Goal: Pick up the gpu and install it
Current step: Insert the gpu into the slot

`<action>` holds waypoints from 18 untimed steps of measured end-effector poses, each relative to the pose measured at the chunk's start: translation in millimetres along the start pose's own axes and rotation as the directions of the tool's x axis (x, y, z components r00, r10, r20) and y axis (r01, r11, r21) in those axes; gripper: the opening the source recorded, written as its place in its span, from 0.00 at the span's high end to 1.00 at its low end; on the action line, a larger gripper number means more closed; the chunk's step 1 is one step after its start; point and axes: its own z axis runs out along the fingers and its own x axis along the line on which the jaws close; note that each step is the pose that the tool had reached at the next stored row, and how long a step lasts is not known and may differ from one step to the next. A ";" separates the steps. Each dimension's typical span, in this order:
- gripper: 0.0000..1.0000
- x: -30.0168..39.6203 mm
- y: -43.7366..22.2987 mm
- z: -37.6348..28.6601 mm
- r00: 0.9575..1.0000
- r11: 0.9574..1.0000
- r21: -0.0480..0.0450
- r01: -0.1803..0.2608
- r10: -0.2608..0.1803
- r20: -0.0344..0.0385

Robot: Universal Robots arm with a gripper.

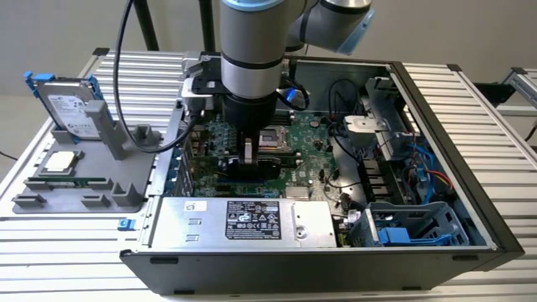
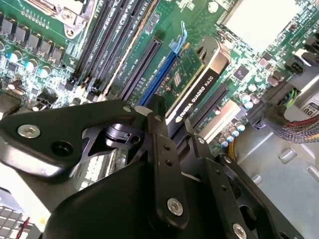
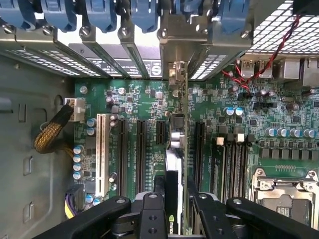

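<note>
Gripper [image 3: 175,211] pinching gpu [image 3: 175,149] by upper edge, fingers [image 2: 162,149] closing on both faces. Gpu standing on edge over motherboard [image 3: 129,99], lining up with long expansion slot [image 2: 149,82]; silver bracket end reaching toward rear slot covers [image 3: 124,50]. Arm [image 1: 250,56] reaching down into open computer case [image 1: 436,157]. Hard drive [image 1: 67,104] sitting in grey holder [image 1: 109,182] on surface [image 1: 495,126], at exterior view's left.

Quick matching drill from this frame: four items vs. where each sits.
Items:
1. gpu
2. hard drive
3. power supply
4. gripper

Places:
A. upright in the grey holder outside the case
B. along the near edge of the case
C. inside the case, over the motherboard
D. between the fingers, standing on edge over the motherboard slots

Pairs: 1-D, 2-A, 3-B, 4-C
</note>
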 end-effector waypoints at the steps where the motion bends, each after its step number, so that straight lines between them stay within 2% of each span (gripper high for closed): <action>1: 1.00 -0.3 0.0 0.0 1.000 1.000 0.000 0.000 0.000 0.000; 18: 1.00 -1.2 0.0 2.2 1.000 1.000 0.000 0.000 0.000 0.000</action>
